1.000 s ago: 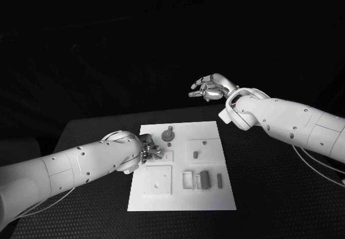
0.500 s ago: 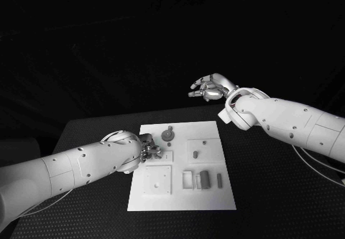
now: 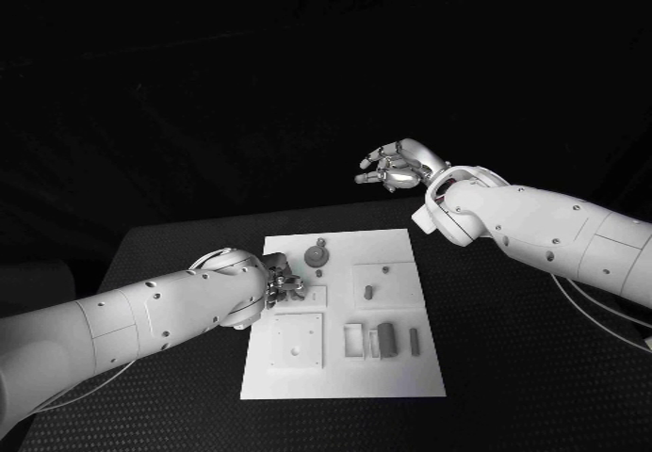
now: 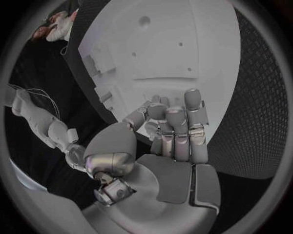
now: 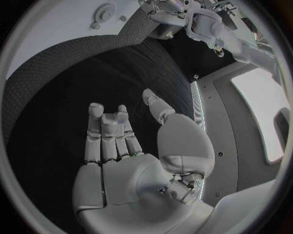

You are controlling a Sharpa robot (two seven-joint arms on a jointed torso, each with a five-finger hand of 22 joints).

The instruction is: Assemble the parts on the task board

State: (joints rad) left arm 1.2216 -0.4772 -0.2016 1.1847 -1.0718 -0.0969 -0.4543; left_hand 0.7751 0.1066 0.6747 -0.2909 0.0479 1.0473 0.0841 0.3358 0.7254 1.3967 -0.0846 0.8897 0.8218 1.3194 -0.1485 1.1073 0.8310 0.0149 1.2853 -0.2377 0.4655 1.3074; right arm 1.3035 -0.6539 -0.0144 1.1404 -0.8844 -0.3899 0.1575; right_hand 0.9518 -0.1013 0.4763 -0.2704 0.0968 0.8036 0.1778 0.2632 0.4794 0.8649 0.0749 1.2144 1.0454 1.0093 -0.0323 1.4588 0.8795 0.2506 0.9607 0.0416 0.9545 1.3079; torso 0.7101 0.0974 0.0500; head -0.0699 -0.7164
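Observation:
The white task board (image 3: 340,372) lies in the middle of the black table. On it are a grey round part (image 3: 317,254), two small pieces (image 3: 386,270) on a square plate, and upright grey parts (image 3: 386,339) in a row near the front. My left hand (image 3: 282,285) hovers low over the board's left edge. Its fingers (image 4: 174,124) are drawn together, with the thumb tip against them above the board (image 4: 183,53). Whether a part sits in that pinch is hidden. My right hand (image 3: 394,167) hangs high beyond the board's far right corner, its fingers (image 5: 113,134) loosely curled and holding nothing.
The table's far edge (image 3: 203,224) runs just behind the board. A square plate with a hole (image 3: 298,341) sits at the board's front left. In the right wrist view the board (image 5: 55,29) and round part (image 5: 105,10) lie far off.

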